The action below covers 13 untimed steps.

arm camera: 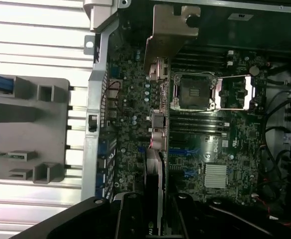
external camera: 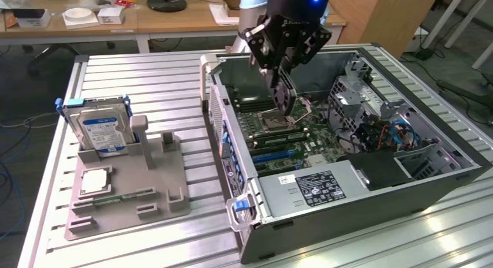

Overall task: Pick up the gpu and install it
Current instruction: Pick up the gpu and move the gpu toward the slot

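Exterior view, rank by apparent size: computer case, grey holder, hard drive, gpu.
1. computer case
2. grey holder
3. hard drive
4. gpu, seen nearly edge-on, so its place against the hard drive is unsure.

An open computer case (external camera: 400, 207) lies below me on a slatted metal table (external camera: 138, 77), with its motherboard (external camera: 308, 135) and processor socket (arm camera: 192, 92) exposed. Just beside it, toward the exterior view's left, a grey holder (external camera: 158, 181) carries an upright hard drive (external camera: 104, 132), a flat processor chip (external camera: 94, 180) and a memory stick (external camera: 123, 196).
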Available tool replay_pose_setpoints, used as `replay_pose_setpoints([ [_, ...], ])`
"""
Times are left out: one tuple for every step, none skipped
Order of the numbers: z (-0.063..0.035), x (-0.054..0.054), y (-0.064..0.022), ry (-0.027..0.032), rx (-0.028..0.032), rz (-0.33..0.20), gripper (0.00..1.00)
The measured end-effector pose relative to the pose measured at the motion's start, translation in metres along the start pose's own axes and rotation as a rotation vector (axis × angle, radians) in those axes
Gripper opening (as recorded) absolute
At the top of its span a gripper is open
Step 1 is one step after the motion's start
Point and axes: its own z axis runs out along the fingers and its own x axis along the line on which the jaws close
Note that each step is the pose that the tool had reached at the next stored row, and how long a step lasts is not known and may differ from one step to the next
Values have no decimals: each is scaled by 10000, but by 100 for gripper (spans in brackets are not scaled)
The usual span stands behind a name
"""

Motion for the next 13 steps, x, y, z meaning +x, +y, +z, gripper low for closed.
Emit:
replay_pose_setpoints([
  [1,-18,-1,-1,5,-1,27],
  [1,-34,-1,-1,5,-2,27],
  [2,-67,-3,-1,6,0,27],
  [3,-91,-4,-1,6,-1,27],
  [4,-107,-5,-1,6,-1,27],
  [4,-122,-6,-1,5,0,27],
  [5,-139,-7,-1,6,0,27],
  [6,-158,-8,-2,5,0,27],
  [7,-180,-9,-2,6,1,27],
  [8,-202,-10,-2,6,3,27],
  [9,-226,-11,-2,6,5,27],
  [10,-253,-12,-2,6,7,27],
  [11,-280,-14,-2,6,7,27],
])
